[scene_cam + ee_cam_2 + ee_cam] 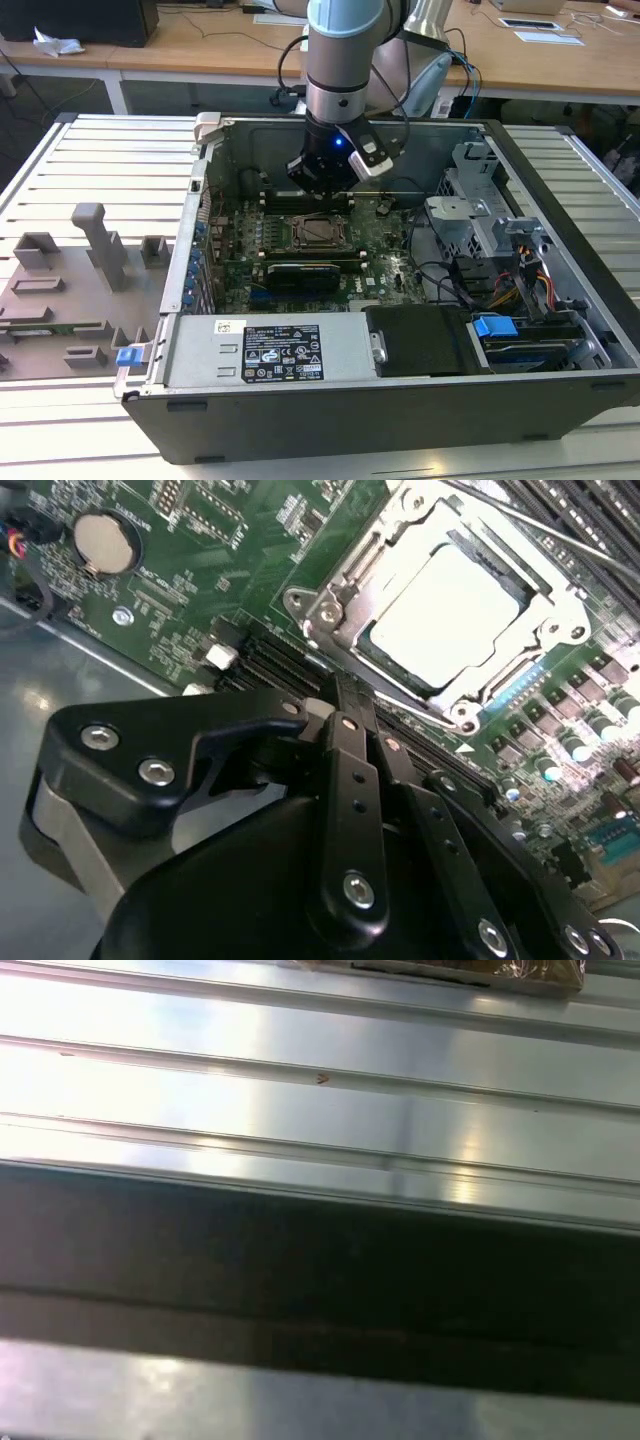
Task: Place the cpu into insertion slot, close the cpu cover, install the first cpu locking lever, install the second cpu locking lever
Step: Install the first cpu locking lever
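The cpu (450, 605) lies flat in the insertion slot (466, 716) at the middle of the green motherboard (200, 580), its pale metal top showing. The cpu cover (345, 585) is folded down around it as a metal frame. A thin metal lever rod (560, 535) runs past the socket's far side, seemingly raised off the board. My gripper (360, 715) is shut on nothing, with its tips just off the socket's near edge. In the exterior view the gripper (322, 185) hangs inside the open case, just behind the cpu (318, 232).
The case walls (205, 200) ring the board. A power supply (270, 355) and a black drive bay (420, 340) with cables lie at the front. Grey fixture blocks (90, 245) stand at the exterior view's left. A coin battery (103, 542) sits on the board. The ribbed metal table (320, 1110) surrounds the case.
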Controlling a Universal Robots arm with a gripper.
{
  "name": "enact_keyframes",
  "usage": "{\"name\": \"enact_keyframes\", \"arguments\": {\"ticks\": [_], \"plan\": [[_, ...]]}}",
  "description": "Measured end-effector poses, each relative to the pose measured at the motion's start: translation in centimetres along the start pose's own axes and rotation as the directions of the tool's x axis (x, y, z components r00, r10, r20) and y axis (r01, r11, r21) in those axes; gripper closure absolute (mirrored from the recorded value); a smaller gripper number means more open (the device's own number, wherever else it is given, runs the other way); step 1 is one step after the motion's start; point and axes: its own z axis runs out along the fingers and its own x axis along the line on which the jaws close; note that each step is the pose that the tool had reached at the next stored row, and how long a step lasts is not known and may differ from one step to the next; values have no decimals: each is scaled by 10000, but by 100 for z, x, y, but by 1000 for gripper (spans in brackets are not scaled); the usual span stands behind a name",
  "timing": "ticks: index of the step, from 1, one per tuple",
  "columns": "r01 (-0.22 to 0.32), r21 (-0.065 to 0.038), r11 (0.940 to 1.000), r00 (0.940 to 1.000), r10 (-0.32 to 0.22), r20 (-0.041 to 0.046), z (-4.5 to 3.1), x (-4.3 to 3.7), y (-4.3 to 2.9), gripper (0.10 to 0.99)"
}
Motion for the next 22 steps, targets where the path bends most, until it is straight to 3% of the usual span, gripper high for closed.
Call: {"name": "enact_keyframes", "arguments": {"ticks": [15, 20, 22], "plan": [[-296, 9, 9996, 9996, 296, 16, 92, -27, -36, 980], [-294, 35, 9996, 9996, 294, 16, 5, -28, -37, 980], [-295, 44, 9996, 9996, 295, 15, 2, -23, -85, 980]]}}
